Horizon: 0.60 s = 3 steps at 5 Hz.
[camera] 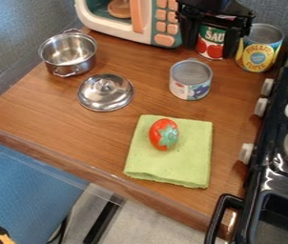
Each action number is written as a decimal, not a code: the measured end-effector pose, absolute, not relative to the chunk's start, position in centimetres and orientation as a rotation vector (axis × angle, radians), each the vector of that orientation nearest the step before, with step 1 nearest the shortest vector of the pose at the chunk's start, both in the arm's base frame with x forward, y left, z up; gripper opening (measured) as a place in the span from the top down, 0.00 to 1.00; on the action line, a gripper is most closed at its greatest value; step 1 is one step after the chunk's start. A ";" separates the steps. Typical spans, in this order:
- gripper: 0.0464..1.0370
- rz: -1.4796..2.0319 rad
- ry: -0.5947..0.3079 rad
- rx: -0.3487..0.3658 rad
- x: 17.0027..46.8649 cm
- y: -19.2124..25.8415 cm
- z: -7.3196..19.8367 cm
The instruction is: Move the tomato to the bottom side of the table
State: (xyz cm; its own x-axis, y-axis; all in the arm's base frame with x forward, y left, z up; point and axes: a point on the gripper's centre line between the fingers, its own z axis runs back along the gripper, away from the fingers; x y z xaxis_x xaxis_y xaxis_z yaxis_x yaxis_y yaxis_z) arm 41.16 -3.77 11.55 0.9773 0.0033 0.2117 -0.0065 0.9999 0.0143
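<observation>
- Gripper [210,49] at the table's [51,119] top edge, toward the right corner. Fingers spread, nothing pinched. Red can [210,43] shows between them; contact, can't tell. Spread suits an approach to the tomato, no release needed first.
- Tomato [159,132] lies on the green cloth [188,164], upper half of it, green cap facing lower right. Cloth sits toward the table's bottom edge, right of centre. Soft fabric probably stops the tomato rolling.
- Job open, as I read it: bare cloth remains between tomato and bottom edge. Next: come over the tomato, straddle its narrow width, close, shift down.
- Risks: rounded sides may slip; a low drag would bunch the cloth; overshoot drops it off the bottom edge.
- Grey-topped can [191,86] stands between gripper and cloth, so travel high. Yellow can [259,52] stands near the top right corner, tight for sideways moves.
- Lid [106,92] lies knob up beside the steel pot [69,53], toward the left edge. Both off the likely path.
</observation>
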 end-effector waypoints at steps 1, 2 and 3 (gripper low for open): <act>0.04 -0.002 -0.176 0.013 40.8 -3.9 10.0; 0.04 -0.057 -0.145 -0.010 36.8 -3.9 7.8; 0.04 -0.132 -0.223 0.002 33.6 -4.0 9.3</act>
State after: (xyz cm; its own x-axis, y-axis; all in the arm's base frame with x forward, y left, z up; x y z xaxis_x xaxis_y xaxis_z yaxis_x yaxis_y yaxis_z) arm 33.56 -3.96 9.29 0.9666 -0.1306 0.2205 0.1302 0.9914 0.0163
